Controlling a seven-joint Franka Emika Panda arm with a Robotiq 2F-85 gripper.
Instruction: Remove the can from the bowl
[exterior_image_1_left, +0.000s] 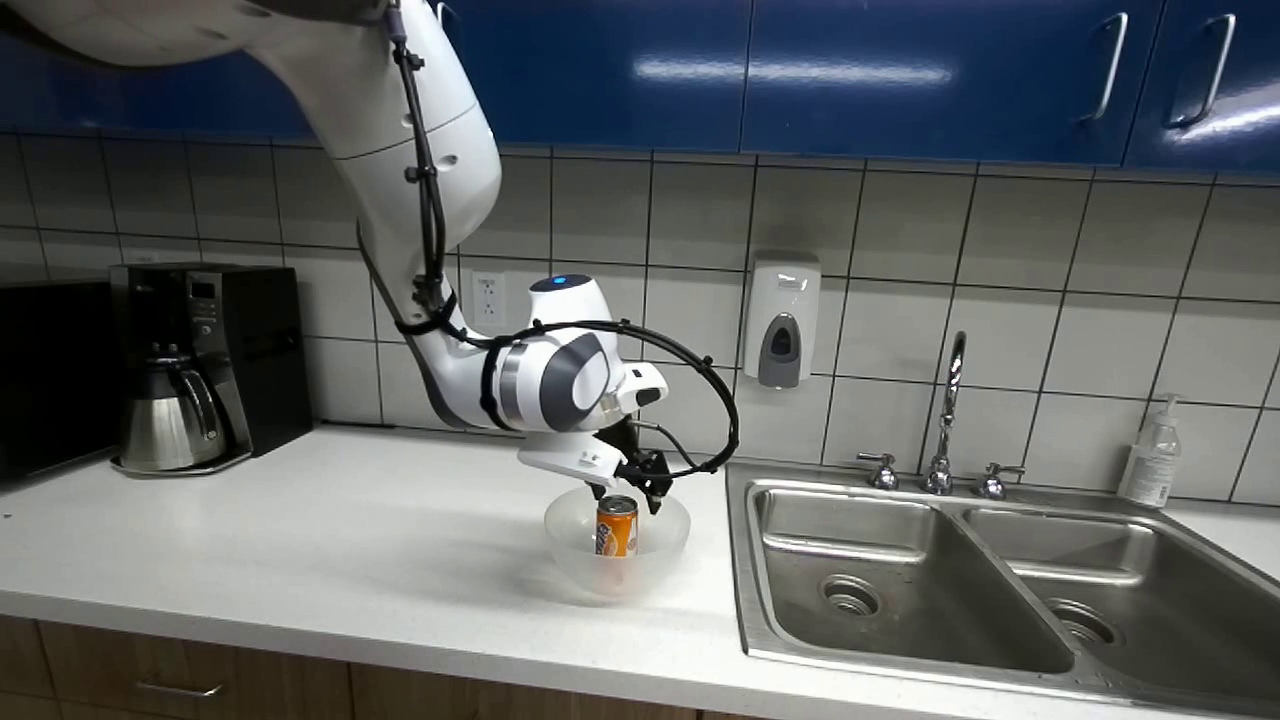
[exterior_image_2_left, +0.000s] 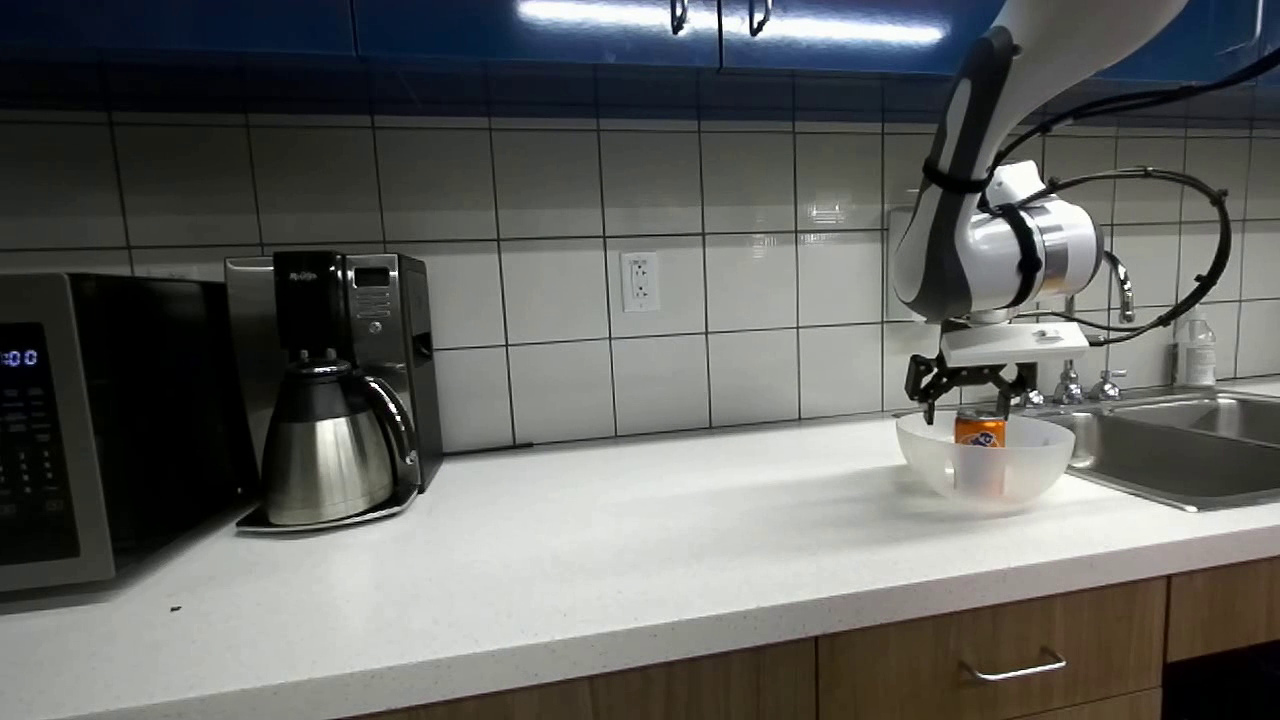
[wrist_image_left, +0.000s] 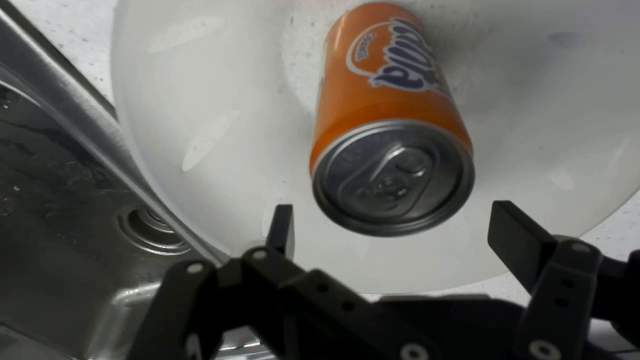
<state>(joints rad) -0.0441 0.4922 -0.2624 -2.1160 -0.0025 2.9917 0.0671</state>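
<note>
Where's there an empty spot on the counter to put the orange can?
The biggest bare patch is the white counter between the coffee maker and the bowl. A smaller strip lies between the bowl and the counter's front edge. It's crowded at the bowl: the open gripper hangs over it, the can stands inside, and the sink is close beside.

In both exterior views the can (exterior_image_1_left: 617, 530) stands in the bowl (exterior_image_1_left: 658, 562) on the counter (exterior_image_1_left: 370, 540), coffee maker (exterior_image_1_left: 262, 360) well left, sink (exterior_image_1_left: 900, 585) just right; whether bowl and sink touch is hard to tell.
</note>
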